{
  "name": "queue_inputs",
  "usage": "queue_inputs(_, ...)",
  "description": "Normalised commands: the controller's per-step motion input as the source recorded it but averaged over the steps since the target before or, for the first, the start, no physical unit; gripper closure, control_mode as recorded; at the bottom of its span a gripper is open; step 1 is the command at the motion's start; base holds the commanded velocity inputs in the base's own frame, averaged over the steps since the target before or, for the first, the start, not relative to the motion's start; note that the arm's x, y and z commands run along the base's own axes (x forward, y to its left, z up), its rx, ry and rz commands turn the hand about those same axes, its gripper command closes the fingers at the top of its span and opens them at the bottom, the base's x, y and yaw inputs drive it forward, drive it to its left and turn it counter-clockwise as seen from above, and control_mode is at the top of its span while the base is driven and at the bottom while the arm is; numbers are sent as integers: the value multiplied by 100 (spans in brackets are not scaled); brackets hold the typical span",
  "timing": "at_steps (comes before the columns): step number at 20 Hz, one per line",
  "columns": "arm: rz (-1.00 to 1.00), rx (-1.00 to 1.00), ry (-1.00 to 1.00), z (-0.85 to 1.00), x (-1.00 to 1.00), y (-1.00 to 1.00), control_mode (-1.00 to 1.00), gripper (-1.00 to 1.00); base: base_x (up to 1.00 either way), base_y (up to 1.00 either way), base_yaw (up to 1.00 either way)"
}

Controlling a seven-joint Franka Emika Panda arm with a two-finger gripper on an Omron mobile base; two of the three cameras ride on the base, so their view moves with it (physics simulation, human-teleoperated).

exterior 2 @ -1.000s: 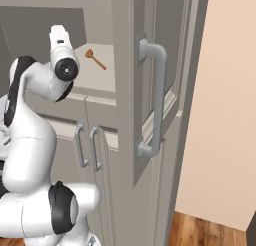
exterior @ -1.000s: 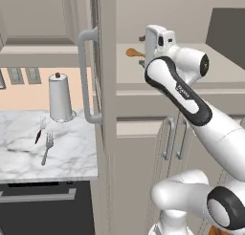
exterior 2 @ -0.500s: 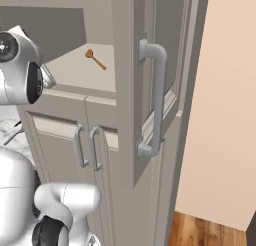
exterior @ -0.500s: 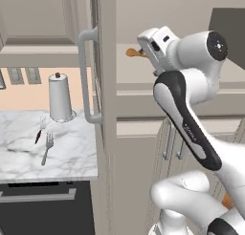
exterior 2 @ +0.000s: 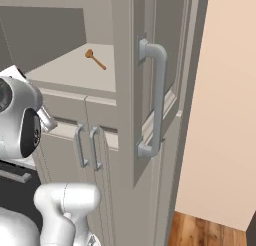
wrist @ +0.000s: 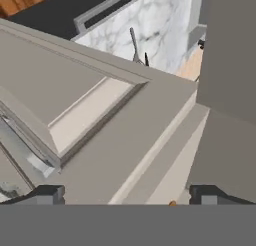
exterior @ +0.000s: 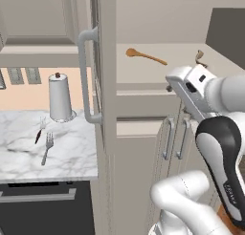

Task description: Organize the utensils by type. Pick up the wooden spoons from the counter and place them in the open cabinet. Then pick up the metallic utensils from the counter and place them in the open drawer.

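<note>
Left base view, left to right: counter (exterior: 72, 157) marble, carrying a grey canister (exterior: 60, 98) at the back. Just in front of it, knife (exterior: 38, 135) with black handle, then fork (exterior: 47, 146) just right of it, tines toward the wall; the 2 close but apart. Neither in the drawer; drawer itself not made out. Dark appliance front below the counter edge.

Next right: cabinet door (exterior: 104, 86) swung open, edge-on, bar handle (exterior: 85, 76) on its face. Past the door, cabinet shelf (exterior: 158, 71) with spoon (exterior: 146, 57) lying flat on it, bowl end to the left, handle pointing right. Spoon resting free, nothing touching it.

Far right: arm folded up in front of the lower doors, hand near the shelf's front edge, right of the spoon and clear of it.

Right base view: spoon (exterior 2: 95, 59) on the shelf left of the open door (exterior 2: 150, 85), bowl toward the back.

Hand view: gripper (wrist: 127, 194) spread wide, 2 tips far apart at the bottom, nothing between them. Looking over a panelled door face toward the counter (wrist: 160, 25), where fork (wrist: 135, 46) and knife (wrist: 146, 58) lie side by side. Small orange speck low between the tips, too small to identify.
</note>
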Motion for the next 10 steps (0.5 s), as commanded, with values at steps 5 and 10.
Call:
queue_inputs(5, 0, -4, 4, -80, -100, 0, -100, -100, 0, 0, 0)
queue_inputs(10, -5, 0, 25, -45, -78, -28, -100, -100, 0, 0, 0)
